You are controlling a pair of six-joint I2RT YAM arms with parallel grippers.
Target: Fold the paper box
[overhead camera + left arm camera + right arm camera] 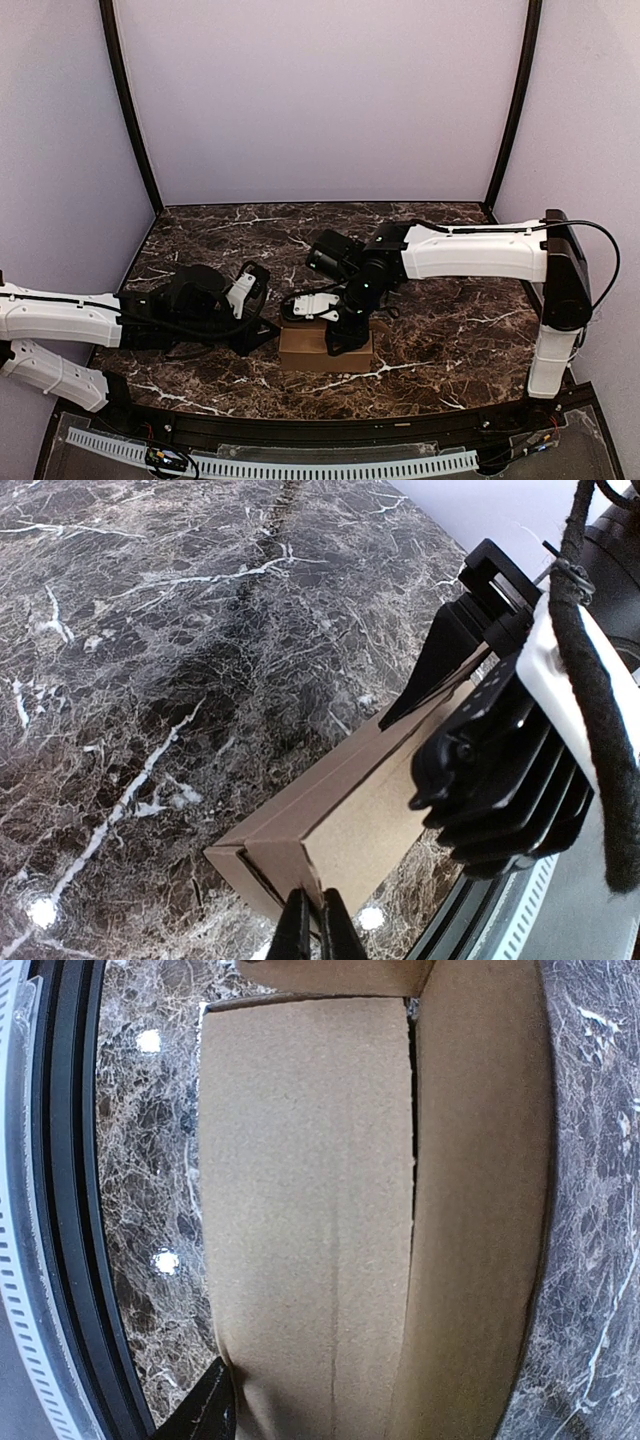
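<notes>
Left gripper (315,932) sits closed at the brown cardboard box (308,352); right gripper (340,338), unclear. Released, the end flap (275,868) may spring open.

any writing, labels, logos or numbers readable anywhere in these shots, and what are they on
None can be read in any view.
paper box: plain brown cardboard, with no print or label on the faces shown.
table: marble veining only.
left arm and right arm: white and black shells, with no legible marking.
small part on the near rail: too small to read.
</notes>
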